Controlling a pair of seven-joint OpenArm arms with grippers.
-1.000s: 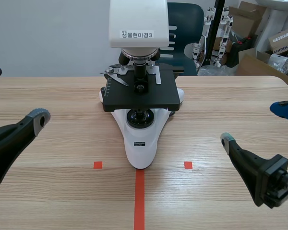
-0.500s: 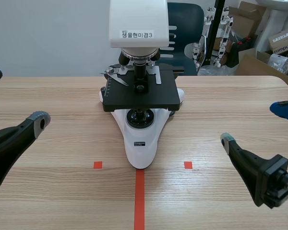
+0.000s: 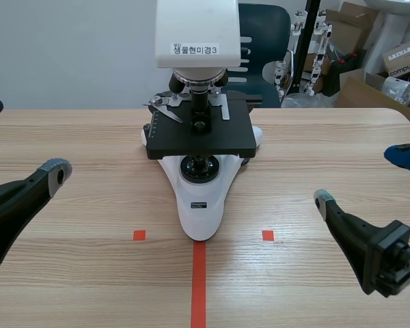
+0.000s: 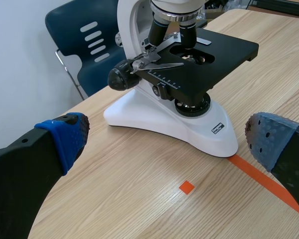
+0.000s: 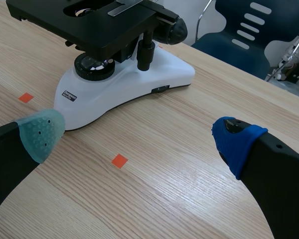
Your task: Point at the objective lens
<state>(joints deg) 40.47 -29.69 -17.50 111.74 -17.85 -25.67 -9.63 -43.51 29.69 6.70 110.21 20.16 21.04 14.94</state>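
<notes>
Still at the same height, the left jaws sit at eight o'clock; the right jaws, at four o'clock, are unchanged. Both stand wide and hold nothing above the pale wooden tabletop [image 3: 89, 137]. At twelve o'clock, the white-bodied microscope [image 3: 201, 198] carries the short black objective lens [image 3: 200, 102] just above its black stage. A wide-spread finger swinging in could strike the metal slide clip [image 3: 165, 109].
</notes>
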